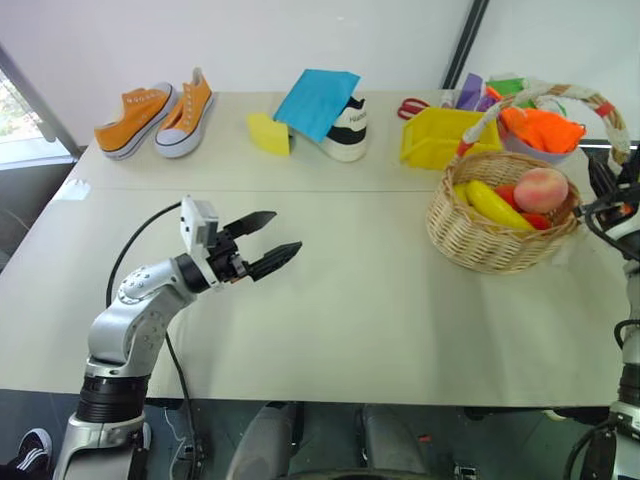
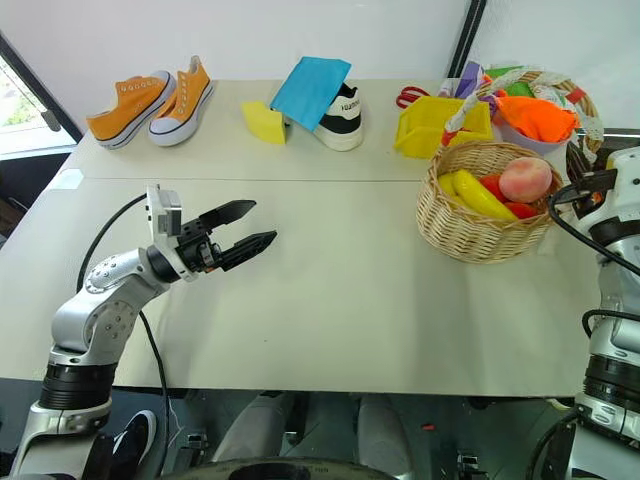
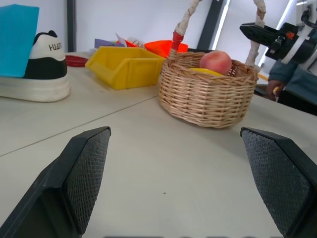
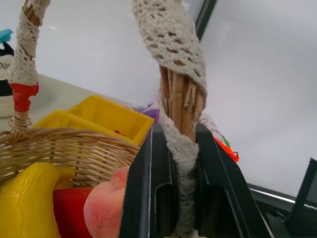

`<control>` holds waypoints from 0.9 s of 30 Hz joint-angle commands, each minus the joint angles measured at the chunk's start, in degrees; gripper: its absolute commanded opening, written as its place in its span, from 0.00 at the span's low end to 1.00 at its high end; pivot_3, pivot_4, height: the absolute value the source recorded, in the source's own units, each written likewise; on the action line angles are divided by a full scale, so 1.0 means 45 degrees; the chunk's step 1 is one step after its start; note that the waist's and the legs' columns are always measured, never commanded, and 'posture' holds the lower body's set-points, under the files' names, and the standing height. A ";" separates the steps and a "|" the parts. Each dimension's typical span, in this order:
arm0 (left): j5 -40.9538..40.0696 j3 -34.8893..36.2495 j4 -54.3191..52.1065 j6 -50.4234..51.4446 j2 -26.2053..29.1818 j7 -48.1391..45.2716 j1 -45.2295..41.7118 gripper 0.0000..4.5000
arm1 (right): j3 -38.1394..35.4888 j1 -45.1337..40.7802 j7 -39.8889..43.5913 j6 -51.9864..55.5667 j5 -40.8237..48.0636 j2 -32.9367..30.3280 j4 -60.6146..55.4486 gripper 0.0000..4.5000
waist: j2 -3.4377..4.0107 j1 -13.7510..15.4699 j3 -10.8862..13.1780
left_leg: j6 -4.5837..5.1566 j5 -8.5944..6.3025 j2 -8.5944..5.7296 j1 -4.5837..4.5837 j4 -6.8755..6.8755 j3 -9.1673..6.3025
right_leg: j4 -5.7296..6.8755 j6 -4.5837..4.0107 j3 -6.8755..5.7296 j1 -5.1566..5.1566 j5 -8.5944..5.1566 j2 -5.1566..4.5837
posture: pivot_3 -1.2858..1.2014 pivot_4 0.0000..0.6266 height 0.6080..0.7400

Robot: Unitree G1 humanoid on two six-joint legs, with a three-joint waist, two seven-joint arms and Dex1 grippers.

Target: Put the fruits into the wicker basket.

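Observation:
The wicker basket [image 1: 478, 243] stands at the table's right side. Inside it lie the yellow banana [image 1: 492, 205] and the pinkish peach [image 1: 541, 188], beside a smaller red fruit [image 1: 537, 220]. My right gripper [image 4: 181, 136] is at the basket's far right side, shut on the lace-wrapped handle [image 4: 174, 59] near its base. My left gripper [image 1: 287, 231] hovers open over the middle left of the table, well apart from the basket and pointing toward it, with nothing between its fingers [image 3: 86, 173].
Along the back edge stand a pair of orange sneakers [image 1: 155, 115], a yellow wedge [image 1: 268, 133], a black-and-white shoe [image 1: 347, 135] under a blue sheet [image 1: 316, 100], and a yellow bin [image 1: 440, 135]. A bowl of orange things [image 1: 540, 130] sits behind the basket.

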 commanded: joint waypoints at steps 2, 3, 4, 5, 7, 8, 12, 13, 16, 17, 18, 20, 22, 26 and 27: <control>0.0037 -0.0029 -0.0050 -0.0256 -0.0149 -0.0108 -0.0209 1.00 | 0.0069 -0.0206 -0.0014 -0.0728 -0.0336 -0.0332 0.0186 0.28 | 0.0000 0.0000 0.0000 | 0.0000 0.0000 0.0001 0.0001 0.0000 0.0000 | 0.0000 0.0000 0.0000 0.0001 0.0000 0.0001 | 0.52 0.24 1.00; 0.0032 -0.0032 -0.0076 -0.0267 -0.0188 -0.0121 -0.0185 1.00 | 0.0007 -0.0229 -0.0062 -0.0662 -0.0298 -0.0337 0.0275 0.40 | 0.0000 0.0002 0.0000 | 0.0000 0.0000 0.0001 0.0001 0.0000 0.0000 | 0.0000 0.0000 -0.0001 0.0001 0.0000 0.0002 | 0.52 0.24 1.00; 0.0024 -0.0023 -0.0096 -0.0265 -0.0220 -0.0122 -0.0166 1.00 | -0.0047 -0.0214 -0.0094 -0.0619 -0.0291 -0.0357 0.0332 0.51 | 0.0000 0.0006 0.0000 | 0.0000 0.0000 0.0001 0.0001 0.0000 0.0000 | 0.0001 0.0000 -0.0001 0.0001 0.0000 0.0002 | 0.52 0.24 1.00; 0.0030 -0.0012 -0.0108 -0.0323 -0.0252 -0.0155 -0.0140 1.00 | -0.0105 -0.0178 -0.0121 -0.0620 -0.0259 -0.0337 0.0338 0.61 | 0.0000 0.0007 0.0000 | 0.0000 0.0001 0.0001 0.0001 0.0000 0.0000 | 0.0001 0.0000 -0.0001 0.0000 0.0000 0.0001 | 0.52 0.24 1.00; -0.0059 0.0075 -0.0155 -0.0457 -0.0336 -0.0247 -0.0065 1.00 | -0.0377 -0.0036 -0.0420 -0.0240 0.0121 -0.0007 0.0044 0.86 | 0.0000 0.0005 0.0000 | 0.0000 0.0001 0.0001 0.0001 0.0000 0.0000 | 0.0001 0.0000 -0.0001 0.0000 0.0000 0.0002 | 0.52 0.24 1.00; -0.0195 0.0164 -0.0208 -0.0482 -0.0404 -0.0277 -0.0017 1.00 | -0.0482 0.0085 -0.0705 0.0022 0.0225 0.0189 -0.0229 0.97 | 0.0000 0.0009 0.0000 | 0.0000 0.0001 0.0001 0.0001 0.0000 0.0000 | 0.0001 0.0000 0.0000 0.0000 0.0000 0.0001 | 0.52 0.24 1.00; -0.0250 0.0345 -0.0111 -0.0642 -0.0519 -0.0370 0.0179 1.00 | -0.0813 0.0761 -0.1395 0.0961 0.0701 0.0651 -0.1826 0.99 | 0.0002 0.0024 -0.0001 | -0.0001 0.0000 0.0002 -0.0001 0.0000 -0.0002 | 0.0001 0.0000 0.0000 -0.0002 0.0000 0.0001 | 0.52 0.24 1.00; -0.0241 0.0367 -0.0042 -0.0679 -0.0515 -0.0420 0.0254 1.00 | -0.0919 0.1113 -0.1562 0.1395 0.0983 0.0854 -0.2499 0.99 | 0.0002 0.0021 -0.0001 | 0.0000 0.0000 0.0002 -0.0001 -0.0001 -0.0002 | 0.0002 0.0000 0.0000 -0.0003 0.0000 0.0000 | 0.52 0.24 1.00; -0.0202 0.0448 0.0107 -0.0732 -0.0455 -0.0512 0.0426 1.00 | -0.1312 0.2572 -0.2438 0.2318 0.1540 0.1877 -0.5014 0.99 | 0.0003 0.0045 -0.0003 | -0.0001 0.0000 0.0004 -0.0001 -0.0006 -0.0011 | 0.0001 0.0000 -0.0001 -0.0005 -0.0001 0.0000 | 0.52 0.24 1.00; -0.0209 0.0492 0.0135 -0.0738 -0.0431 -0.0510 0.0447 1.00 | -0.1493 0.2957 -0.2867 0.2479 0.1737 0.2317 -0.5917 0.99 | 0.0004 0.0051 -0.0003 | -0.0002 -0.0001 0.0006 -0.0002 -0.0007 -0.0017 | 0.0001 0.0000 -0.0002 -0.0005 -0.0002 0.0001 | 0.52 0.24 1.00; -0.0190 0.0530 0.0162 -0.0787 -0.0413 -0.0495 0.0461 1.00 | -0.1675 0.3248 -0.3340 0.2664 0.2034 0.2778 -0.6776 0.99 | 0.0004 0.0057 -0.0002 | -0.0002 -0.0001 0.0004 -0.0008 -0.0009 -0.0017 | 0.0002 -0.0001 -0.0001 -0.0013 -0.0002 -0.0001 | 0.52 0.24 1.00; -0.0234 0.0653 0.0216 -0.0797 -0.0383 -0.0432 0.0514 1.00 | -0.1611 0.3933 -0.3626 0.2813 0.2387 0.3348 -0.8486 0.99 | 0.0020 0.0021 -0.0008 | -0.0004 -0.0002 0.0004 -0.0009 -0.0008 -0.0018 | 0.0002 -0.0003 0.0003 -0.0018 -0.0003 -0.0001 | 0.52 0.24 1.00; -0.0237 0.0759 0.0229 -0.0854 -0.0354 -0.0418 0.0643 1.00 | -0.1158 0.4581 -0.3912 0.3300 0.2914 0.3871 -0.9849 0.99 | 0.0021 -0.0001 -0.0011 | -0.0004 -0.0003 0.0001 -0.0009 -0.0008 -0.0014 | 0.0001 -0.0004 0.0007 -0.0018 -0.0004 -0.0004 | 0.52 0.24 1.00; 0.0039 0.1030 0.0557 -0.1247 -0.0352 -0.0257 0.0755 1.00 | 0.0427 0.5256 -0.3545 0.3921 0.3151 0.4070 -1.0821 0.99 | 0.0020 -0.0013 -0.0012 | -0.0005 -0.0003 0.0010 -0.0003 -0.0008 -0.0016 | 0.0000 -0.0032 0.0002 -0.0012 -0.0019 0.0001 | 0.52 0.24 1.00; 0.0133 0.1144 0.0691 -0.1360 -0.0378 -0.0104 0.0772 1.00 | 0.1067 0.5348 -0.3106 0.4024 0.3032 0.3846 -1.0821 0.99 | 0.0020 0.0002 -0.0013 | -0.0005 -0.0003 0.0009 -0.0003 -0.0008 -0.0016 | -0.0001 -0.0040 0.0002 -0.0013 -0.0023 0.0001 | 0.52 0.24 1.00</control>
